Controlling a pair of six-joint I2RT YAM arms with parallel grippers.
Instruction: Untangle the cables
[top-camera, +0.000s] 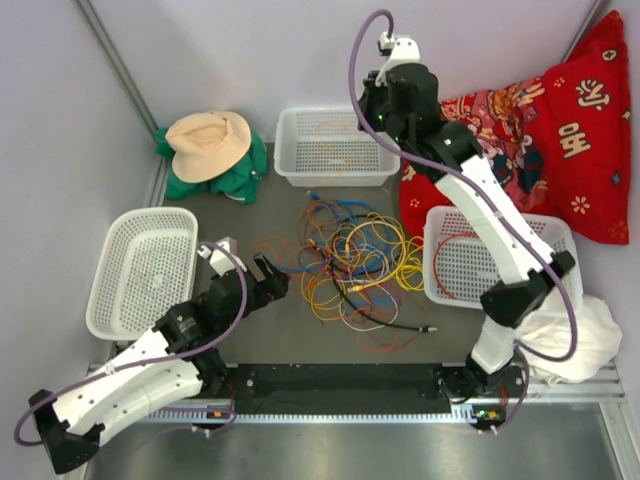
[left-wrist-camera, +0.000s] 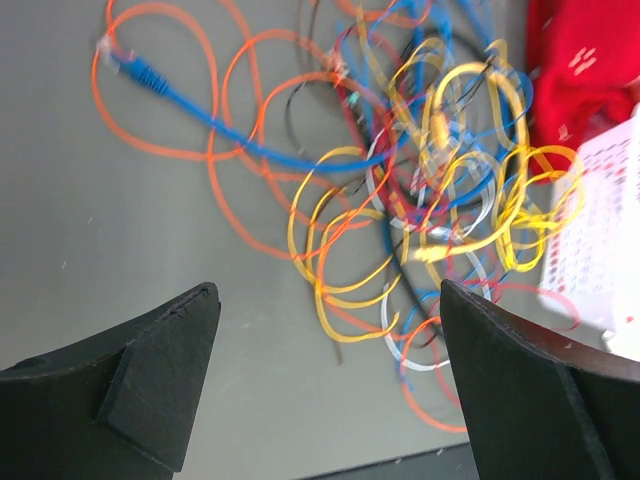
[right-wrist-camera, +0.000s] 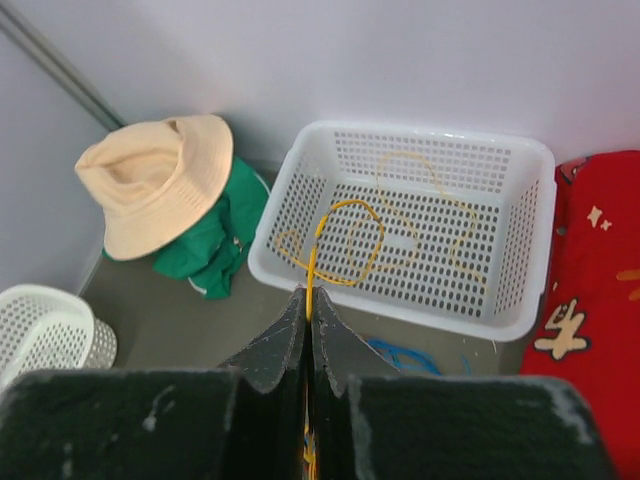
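Note:
The cables (top-camera: 355, 265) lie in a tangle of yellow, orange, blue, red, white and black loops in the middle of the table. In the left wrist view they (left-wrist-camera: 420, 200) spread ahead, with a blue plug end (left-wrist-camera: 150, 75) at the far left. My left gripper (top-camera: 272, 280) is open and empty, low at the pile's left edge (left-wrist-camera: 325, 290). My right gripper (top-camera: 370, 118) is raised over the far white basket (right-wrist-camera: 400, 305) and shut (right-wrist-camera: 308, 295) on a yellow cable (right-wrist-camera: 345, 215). The cable's loops trail into the basket.
A tan hat (top-camera: 208, 140) on green cloth (top-camera: 245, 175) sits at the back left. A white basket (top-camera: 140, 270) stands left. Another (top-camera: 490, 265) stands right with a thin red cord in it. Red cloth (top-camera: 570, 120) and white cloth (top-camera: 585, 340) lie at the right.

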